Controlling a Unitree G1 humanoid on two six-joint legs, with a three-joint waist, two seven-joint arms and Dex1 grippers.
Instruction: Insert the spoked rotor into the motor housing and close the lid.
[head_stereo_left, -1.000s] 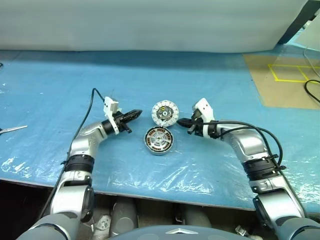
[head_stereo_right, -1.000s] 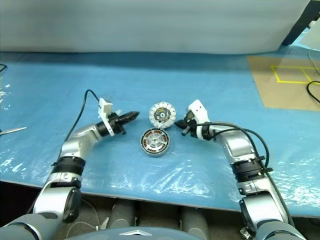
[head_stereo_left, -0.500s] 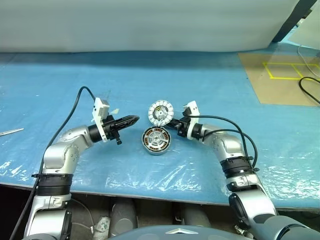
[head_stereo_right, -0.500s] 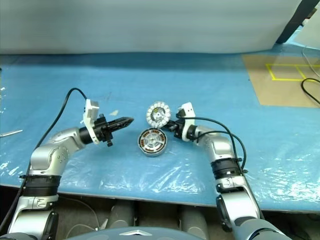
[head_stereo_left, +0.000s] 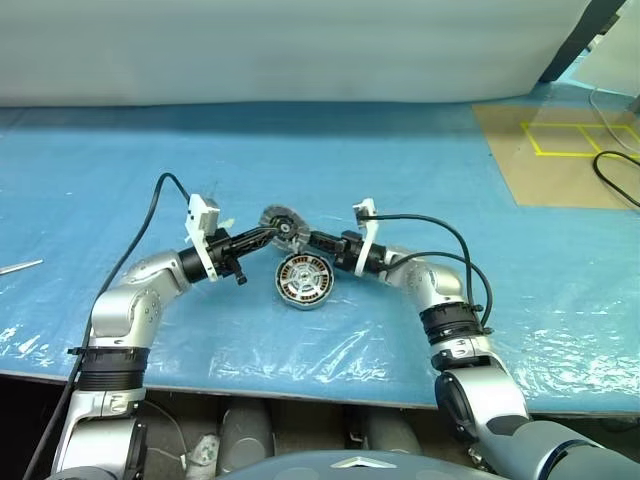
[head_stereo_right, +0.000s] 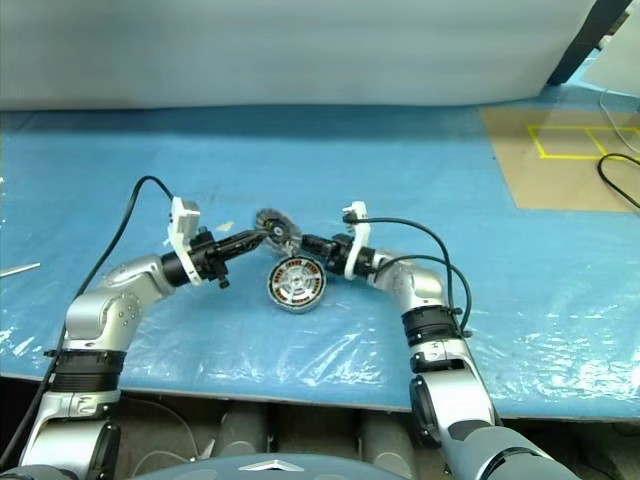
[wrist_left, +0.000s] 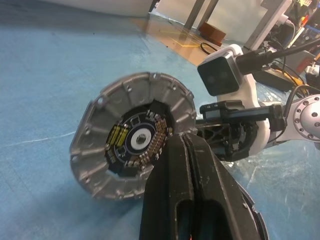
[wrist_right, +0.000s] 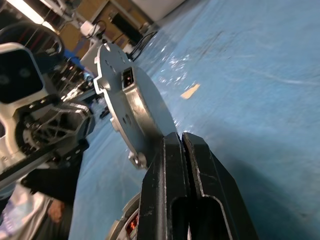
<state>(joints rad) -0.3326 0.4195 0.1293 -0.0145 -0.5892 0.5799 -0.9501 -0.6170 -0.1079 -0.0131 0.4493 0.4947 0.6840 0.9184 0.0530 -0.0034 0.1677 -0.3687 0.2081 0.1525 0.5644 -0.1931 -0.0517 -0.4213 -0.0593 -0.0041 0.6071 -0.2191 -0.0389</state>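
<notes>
1. The left gripper (head_stereo_left: 270, 233) has its jaws closed, tips against the lid's rim.
2. The lid (head_stereo_left: 281, 223) stands on edge above the desk (head_stereo_left: 420, 170), pinched between both grippers.
3. The motor housing (head_stereo_left: 304, 279) lies just below.
4. The right gripper (head_stereo_left: 305, 238) has its jaws closed against the lid's other side.
</notes>
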